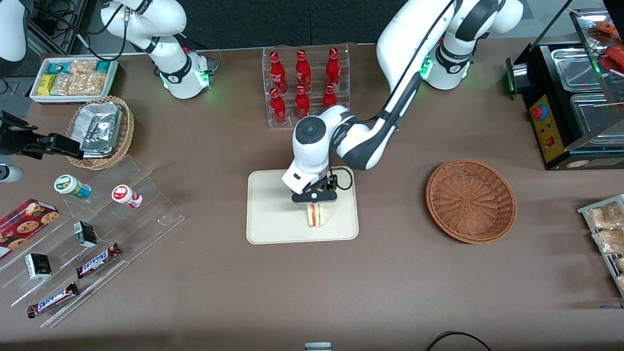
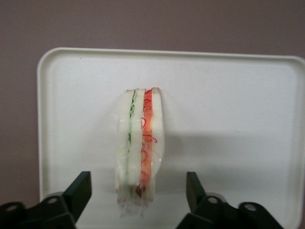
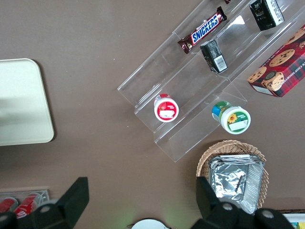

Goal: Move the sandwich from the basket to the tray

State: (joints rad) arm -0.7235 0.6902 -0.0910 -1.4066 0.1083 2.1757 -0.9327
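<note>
The left arm's gripper (image 1: pixel 315 197) hangs low over the tray (image 1: pixel 273 214), its fingers (image 2: pixel 76 193) spread wide apart and gripping nothing. In the left wrist view there is a clear gap of bare tray between each finger and the sandwich (image 2: pixel 139 148), so neither pad touches it. The sandwich (image 1: pixel 315 215) stands on its edge on the tray, upright, with its bread slices and the green and red filling layers showing as vertical stripes. It sits just nearer the front camera than the gripper, toward the working arm's end of the tray and about midway between the tray's near and far rims.

The basket (image 1: pixel 471 200) lies on the table toward the working arm's end, well apart from the tray, with nothing in it. Bare brown table (image 1: pixel 390 273) runs between tray and basket and along the tray's camera-side edge. A clear rack of red bottles (image 1: pixel 303 84) stands farther from the front camera than the tray, with a strip of open table between them.
</note>
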